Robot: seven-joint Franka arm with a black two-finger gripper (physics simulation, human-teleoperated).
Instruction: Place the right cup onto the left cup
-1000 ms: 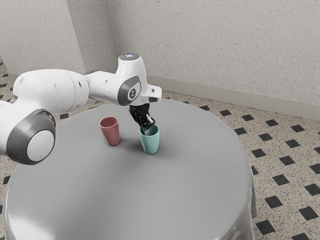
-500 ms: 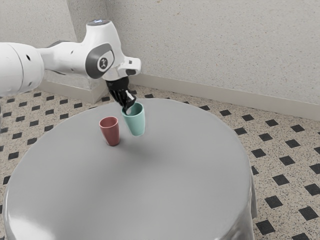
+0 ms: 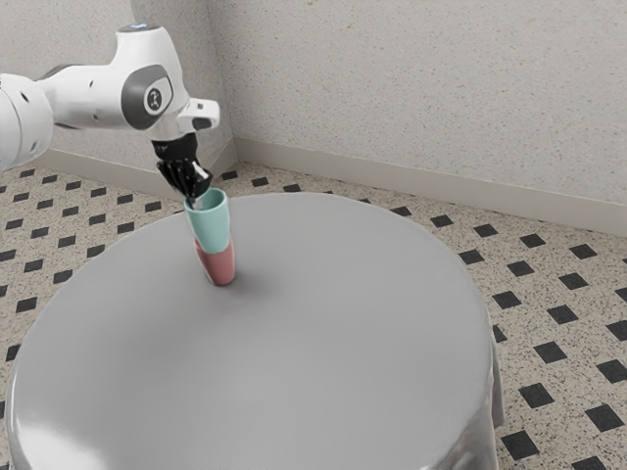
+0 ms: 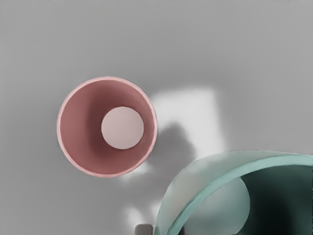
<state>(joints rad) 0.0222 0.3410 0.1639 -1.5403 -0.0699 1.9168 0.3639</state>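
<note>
The green cup point(image 3: 209, 227) hangs roughly upright above the table point(image 3: 294, 352), pinched by the rim in the hand point(image 3: 197, 203), whose fingers are closed to its wall's thickness, one inside and one outside, probably so its base is free to enter the red cup point(image 3: 218, 267). That one stands mouth up to receive it, its mouth hidden behind the green cup in the exterior view (they look stacked, but the wrist view shows the red opening uncovered, the green cup off beside it). The wrist view cuts off much of the green cup, and the inner fingertip is hard to make out.
</note>
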